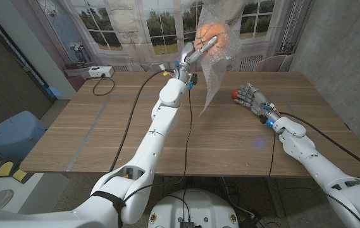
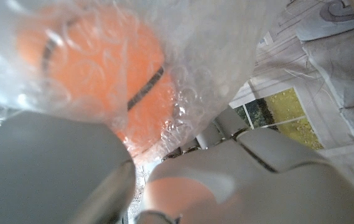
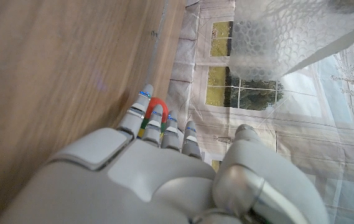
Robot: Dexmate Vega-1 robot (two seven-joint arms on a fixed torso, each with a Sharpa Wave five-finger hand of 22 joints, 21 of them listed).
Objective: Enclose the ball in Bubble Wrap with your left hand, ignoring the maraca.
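My left hand [image 1: 198,49] is raised high above the table's far side and grips a sheet of clear bubble wrap [image 1: 216,73] with an orange ball [image 1: 210,31] inside it. The sheet's loose end hangs down toward the wooden table [image 1: 104,133]. In the left wrist view the ball [image 2: 96,81], orange with black lines, sits behind the bubble wrap [image 2: 220,50] just above my left hand [image 2: 164,180]. My right hand [image 1: 252,100] hovers over the table's right side, fingers extended and holding nothing. The red maraca [image 1: 235,95] lies just past the fingertips. The maraca [image 3: 157,107] peeks over my right hand [image 3: 164,168].
A white box [image 1: 97,71] with a cable stands at the table's back left corner. Black cables [image 1: 135,95] run along my left arm. A blue seat [image 1: 9,133] is off the table's left side. A painted window backdrop stands behind the table.
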